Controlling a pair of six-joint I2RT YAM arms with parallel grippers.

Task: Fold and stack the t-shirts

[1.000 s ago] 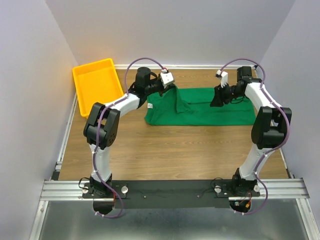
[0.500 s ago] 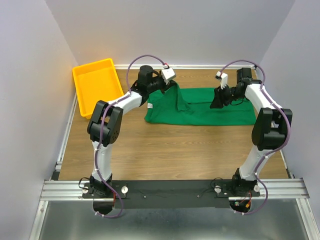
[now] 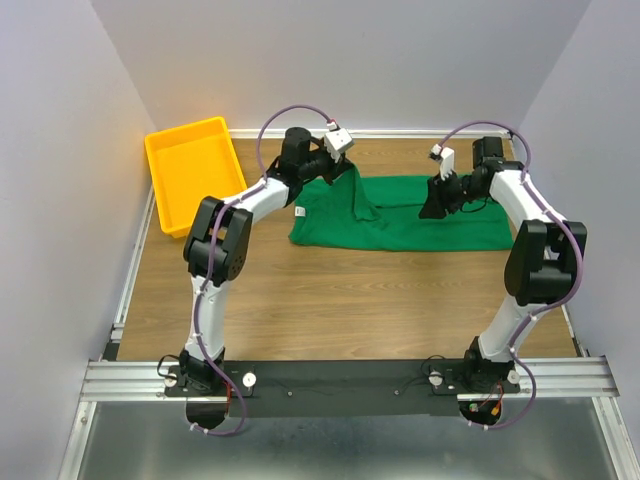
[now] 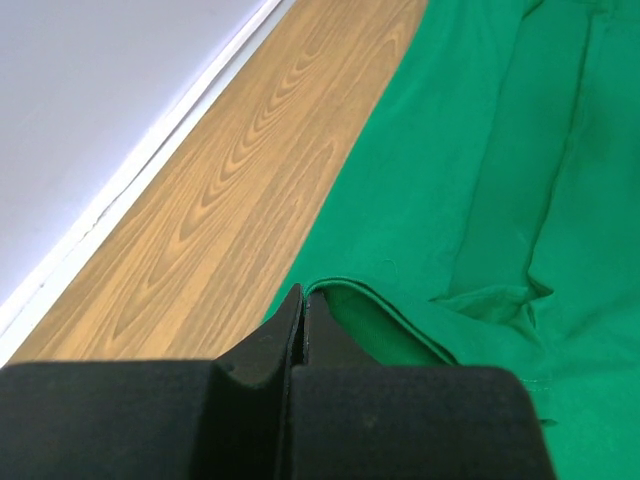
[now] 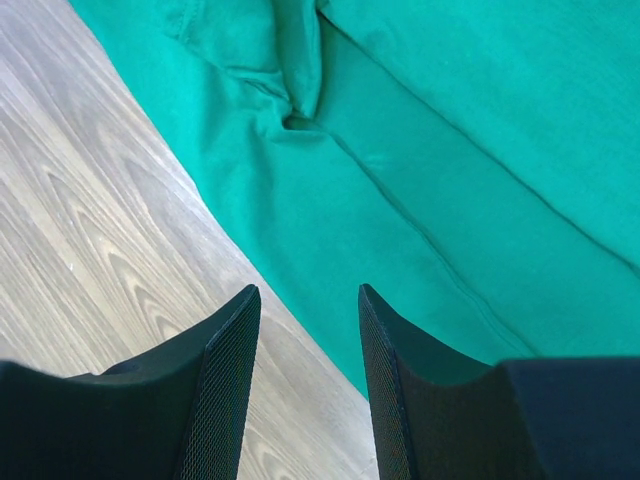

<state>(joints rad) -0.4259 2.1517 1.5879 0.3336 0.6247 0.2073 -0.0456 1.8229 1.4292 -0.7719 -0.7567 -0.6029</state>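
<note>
A yellow tray (image 3: pixel 195 170) sits at the far left of the wooden surface (image 3: pixel 330 290). Just right of it, the left arm reaches far forward. Its hand (image 3: pixel 346 172) is clamped shut on the far-left edge of the green t-shirt (image 3: pixel 420 225), lifting the cloth into a peak. The rest of the shirt lies flat across the far middle. Toward its right end the right hand (image 3: pixel 432 206) hangs tilted down over the cloth, fingers (image 5: pixel 230 360) half apart, gripping nothing.

Pale lilac walls (image 3: pixel 350 60) (plain, evenly lit) enclose a wooden table (image 3: pixel 350 300).
</note>
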